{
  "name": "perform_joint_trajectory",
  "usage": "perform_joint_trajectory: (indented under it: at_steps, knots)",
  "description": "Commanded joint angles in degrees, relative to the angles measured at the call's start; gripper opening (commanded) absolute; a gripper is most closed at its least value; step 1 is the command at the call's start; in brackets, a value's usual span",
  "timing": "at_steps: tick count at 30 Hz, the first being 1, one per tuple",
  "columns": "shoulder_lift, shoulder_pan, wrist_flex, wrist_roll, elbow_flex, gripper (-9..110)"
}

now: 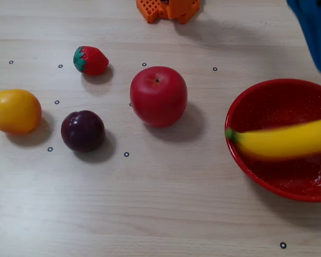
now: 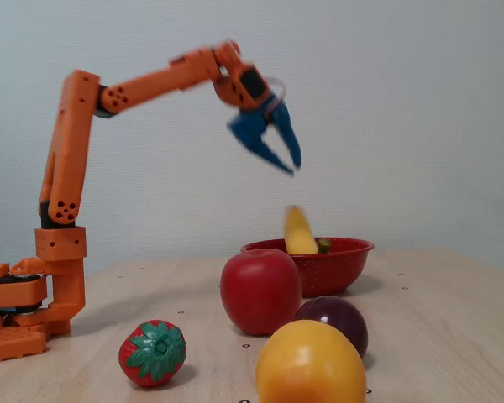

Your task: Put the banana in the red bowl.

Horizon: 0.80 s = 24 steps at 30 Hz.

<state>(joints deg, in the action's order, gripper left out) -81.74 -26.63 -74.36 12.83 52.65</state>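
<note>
The yellow banana (image 1: 286,140) lies across the red bowl (image 1: 267,99) at the right of a fixed view, its green tip over the bowl's left rim; its outline is blurred. From the side, the banana (image 2: 298,231) sticks up out of the red bowl (image 2: 344,264), one end above the rim. The blue-fingered gripper (image 2: 291,165) on the orange arm hangs open well above the bowl, holding nothing. Only a blurred blue piece of the gripper (image 1: 313,32) shows in the top right corner from above.
A red apple (image 1: 158,96) sits left of the bowl. Further left are a dark plum (image 1: 83,131), a yellow-orange round fruit (image 1: 14,111) and a strawberry (image 1: 90,60). The arm's orange base (image 1: 168,9) stands at the far table edge.
</note>
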Motion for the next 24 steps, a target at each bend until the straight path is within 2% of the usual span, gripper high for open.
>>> perform_joint_trajectory:
  at_steps: [1,5,9,14,24]
  knots:
    - [-10.7,1.8,-3.4,1.1,-5.2,0]
    - [-19.5,4.2,-5.4,1.2,2.0,0]
    - [-30.0,7.2,-2.2,1.6,18.1,0]
    - [-36.6,10.1,-0.8,1.8,29.6,0]
    - [-56.6,14.0,13.6,0.8,64.2,0]
